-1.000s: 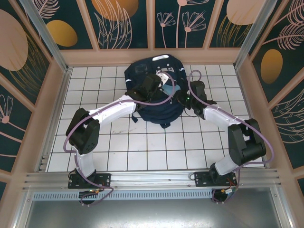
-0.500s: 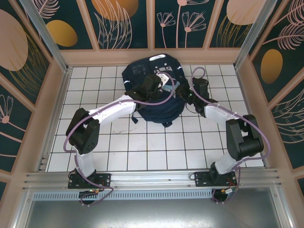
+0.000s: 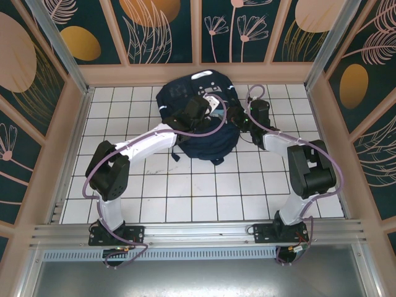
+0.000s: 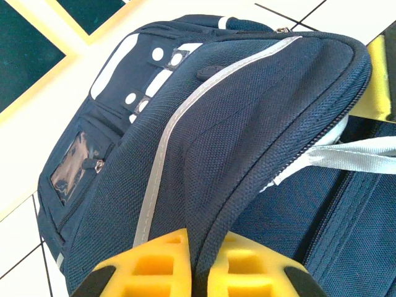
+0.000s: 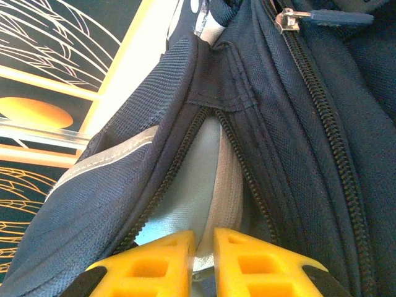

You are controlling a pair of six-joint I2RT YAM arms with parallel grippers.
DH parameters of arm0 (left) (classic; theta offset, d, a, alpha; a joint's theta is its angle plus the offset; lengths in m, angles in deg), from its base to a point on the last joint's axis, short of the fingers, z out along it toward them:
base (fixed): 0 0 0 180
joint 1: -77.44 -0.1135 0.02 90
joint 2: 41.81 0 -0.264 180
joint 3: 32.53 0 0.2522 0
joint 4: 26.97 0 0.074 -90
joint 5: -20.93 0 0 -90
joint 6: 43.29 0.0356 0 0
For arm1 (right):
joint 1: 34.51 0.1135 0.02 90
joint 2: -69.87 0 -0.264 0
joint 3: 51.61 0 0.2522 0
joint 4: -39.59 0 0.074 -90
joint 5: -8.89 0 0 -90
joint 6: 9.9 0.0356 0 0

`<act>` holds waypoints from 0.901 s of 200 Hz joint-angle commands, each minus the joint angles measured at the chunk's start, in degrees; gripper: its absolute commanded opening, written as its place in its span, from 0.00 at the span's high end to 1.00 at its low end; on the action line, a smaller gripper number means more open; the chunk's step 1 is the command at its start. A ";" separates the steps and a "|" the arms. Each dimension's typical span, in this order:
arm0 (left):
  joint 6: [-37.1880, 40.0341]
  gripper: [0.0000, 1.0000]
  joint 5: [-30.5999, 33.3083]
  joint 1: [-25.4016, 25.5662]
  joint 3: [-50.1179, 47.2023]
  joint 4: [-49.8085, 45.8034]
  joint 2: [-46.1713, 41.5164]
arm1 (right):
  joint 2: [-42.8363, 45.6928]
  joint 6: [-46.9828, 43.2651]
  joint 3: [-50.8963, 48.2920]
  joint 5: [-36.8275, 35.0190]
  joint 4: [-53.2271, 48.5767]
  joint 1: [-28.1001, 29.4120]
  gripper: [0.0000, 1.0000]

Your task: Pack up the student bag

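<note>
The student bag [image 3: 182,99], navy blue with a pale stripe, lies at the far middle of the tiled table. From its left side, my left gripper [image 3: 210,113] is shut on the raised flap beside the zip; in the left wrist view the yellow fingers [image 4: 158,263] pinch a fold of navy fabric [image 4: 235,124]. My right gripper [image 3: 240,119] is at the bag's right side. In the right wrist view it [image 5: 204,238] sits in the unzipped mouth, its jaws nearly together on the pale grey lining [image 5: 192,185] between the zip's two rows of teeth.
The white tiled table [image 3: 204,192] is walled by patterned panels at the back and both sides. A black strap [image 3: 213,162] trails from the bag's near edge. A metal zip pull [image 5: 288,18] hangs on the bag's second zip. A metal rail [image 3: 198,232] runs along the near edge.
My right arm has folded in and its gripper has pushed farther into the bag's right side while its jaws narrowed. The bag has shifted slightly left and away. My left gripper keeps its hold.
</note>
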 commanded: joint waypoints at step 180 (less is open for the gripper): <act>-4.83 0.96 -3.44 1.21 4.54 1.04 -1.95 | 10.69 11.42 -7.39 -7.11 -0.31 -2.99 0.50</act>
